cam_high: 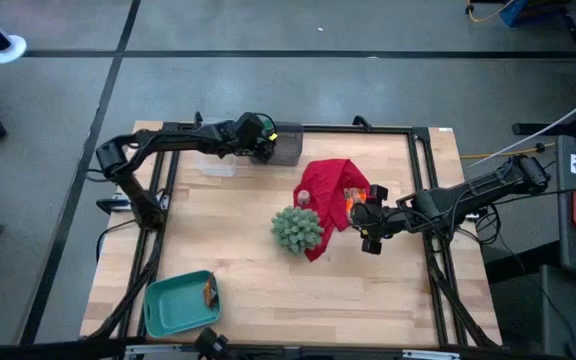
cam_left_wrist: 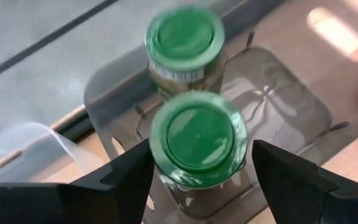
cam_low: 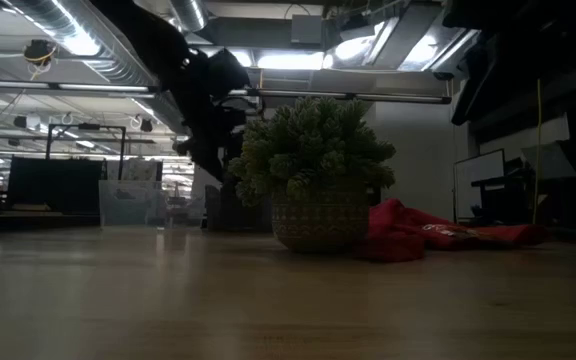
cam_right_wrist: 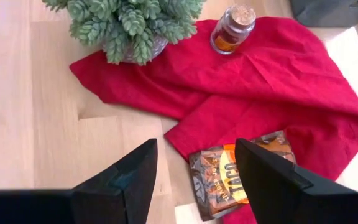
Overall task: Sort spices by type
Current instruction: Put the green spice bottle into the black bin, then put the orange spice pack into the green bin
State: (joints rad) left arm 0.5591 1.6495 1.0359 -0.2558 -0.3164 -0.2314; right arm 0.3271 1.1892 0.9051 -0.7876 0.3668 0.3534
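While its label stays too blurred to read, a green-lidded jar [cam_left_wrist: 197,137] sits between the parted fingers of the left gripper [cam_high: 264,140], inside a smoky grey bin [cam_left_wrist: 291,106] at the table's far edge, beside a second green-lidded jar [cam_left_wrist: 185,38]. Reaching in from the right, the right gripper [cam_high: 371,222] hovers spread open over an orange packet [cam_right_wrist: 241,174], partly hidden by a finger, on the red cloth [cam_right_wrist: 278,81]; a cork-topped jar [cam_right_wrist: 232,28] stands near the plant [cam_right_wrist: 129,22].
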